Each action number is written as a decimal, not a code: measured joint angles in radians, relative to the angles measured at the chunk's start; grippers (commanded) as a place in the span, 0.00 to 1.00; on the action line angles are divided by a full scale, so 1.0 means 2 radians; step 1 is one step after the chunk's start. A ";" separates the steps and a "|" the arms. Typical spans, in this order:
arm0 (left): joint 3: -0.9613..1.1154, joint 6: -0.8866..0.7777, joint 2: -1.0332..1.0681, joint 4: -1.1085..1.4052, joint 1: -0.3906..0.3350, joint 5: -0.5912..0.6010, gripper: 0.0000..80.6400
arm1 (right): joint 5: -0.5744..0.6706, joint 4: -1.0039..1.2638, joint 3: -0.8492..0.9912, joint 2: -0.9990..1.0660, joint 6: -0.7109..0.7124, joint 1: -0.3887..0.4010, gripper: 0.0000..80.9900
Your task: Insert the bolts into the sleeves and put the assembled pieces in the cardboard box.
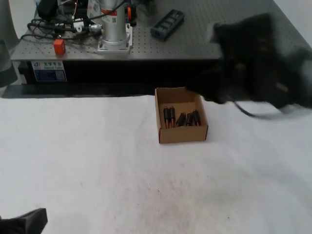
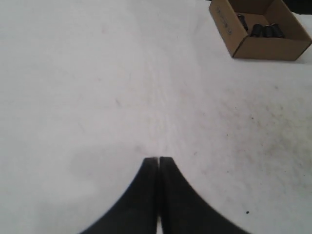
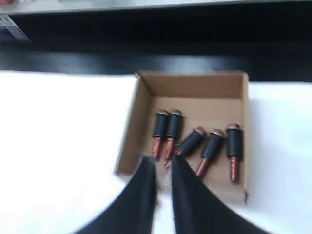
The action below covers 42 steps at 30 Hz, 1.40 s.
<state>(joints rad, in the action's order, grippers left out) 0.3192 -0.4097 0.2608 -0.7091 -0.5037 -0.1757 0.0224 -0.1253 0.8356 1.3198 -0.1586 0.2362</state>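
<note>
The cardboard box [image 1: 181,134] stands open on the white cloth near the bench's middle. Several assembled pieces [image 1: 181,118], black sleeves on copper bolts, lie on its floor. In the right wrist view my right gripper [image 3: 162,163] hovers just above the box's [image 3: 131,131] near rim, its fingers a narrow gap apart with nothing between them, and the pieces [image 3: 211,145] lie beyond. In the high view that arm [image 1: 243,63] is a dark blur behind and right of the box. My left gripper [image 2: 158,160] is shut and empty over bare cloth, far from the box [image 2: 265,46].
A perforated metal table [image 1: 195,44] runs along the back, carrying a metal post [image 1: 114,29], cables, an orange block [image 1: 59,46] and a black tray [image 1: 167,23]. White cloth [image 1: 97,165] covers the bench around the box. An arm's dark part [image 1: 24,222] sits at the front left corner.
</note>
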 measured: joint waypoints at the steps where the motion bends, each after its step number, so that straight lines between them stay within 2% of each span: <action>1: 0.000 0.000 -0.003 0.000 0.000 0.000 0.01 | 0.002 0.005 -0.038 -0.050 0.000 0.000 0.08; 2: 0.000 0.000 -0.005 0.000 0.000 0.001 0.01 | 0.002 0.005 -0.045 -0.050 0.000 0.000 0.08; 5: 0.000 -0.001 -0.006 0.000 0.000 0.015 0.01 | 0.006 0.006 -0.143 -0.189 0.000 0.000 0.08; 6: 0.000 -0.001 -0.006 0.000 0.000 0.015 0.01 | 0.007 0.006 -0.143 -0.197 0.000 0.000 0.08; 10: 0.000 -0.001 -0.006 0.000 0.000 0.025 0.01 | 0.014 -0.027 -0.238 -0.349 -0.001 0.000 0.08; 15: 0.000 -0.002 -0.006 -0.001 0.000 0.037 0.01 | 0.018 -0.078 -0.299 -0.483 -0.001 0.000 0.08; 22: 0.000 -0.003 -0.006 -0.002 0.000 0.039 0.01 | 0.019 -0.093 -0.329 -0.543 -0.001 0.000 0.08; 27: -0.001 0.008 -0.006 0.000 0.000 0.011 0.01 | 0.019 -0.105 -0.358 -0.543 -0.001 0.000 0.08; 42: -0.052 0.019 -0.006 0.013 0.000 0.008 0.01 | 0.019 -0.148 -0.387 -0.543 -0.001 0.000 0.08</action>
<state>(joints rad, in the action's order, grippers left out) 0.2161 -0.3715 0.2490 -0.6831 -0.5037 -0.1593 0.0595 -0.4220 0.0606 0.2332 -0.1606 0.2362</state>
